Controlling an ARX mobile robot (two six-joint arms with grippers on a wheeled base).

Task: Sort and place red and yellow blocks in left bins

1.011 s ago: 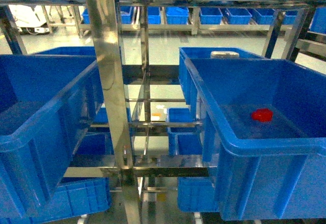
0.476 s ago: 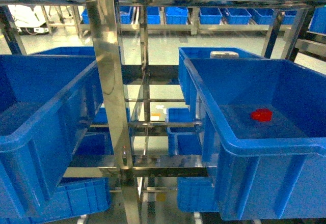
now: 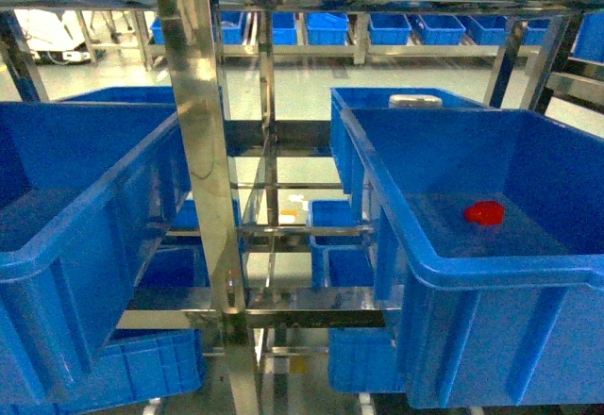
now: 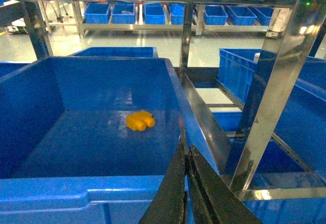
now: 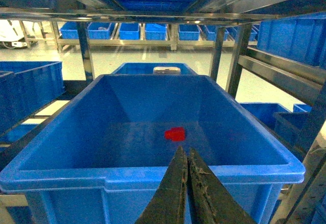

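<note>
The orange-yellow two-stud block [image 4: 140,120] lies on the floor of a deep blue bin [image 4: 76,186], the crate on the left [image 3: 85,236] in the head view. My left gripper [image 4: 185,145] hangs shut and empty over that bin's near right rim, short of the block. The red block [image 5: 175,134] rests on the floor of the other blue bin [image 5: 127,175], the crate on the right [image 3: 500,273] in the head view, where the red block [image 3: 484,212] also shows. My right gripper [image 5: 184,150] is shut on nothing, above the near rim. Neither gripper shows in the head view.
A shiny steel rack upright [image 3: 203,151] stands between the two crates, with crossbars behind it. The same upright [image 4: 275,91] is close on the right of my left gripper. More blue crates [image 3: 330,28] line the far shelves and the lower level [image 3: 151,368].
</note>
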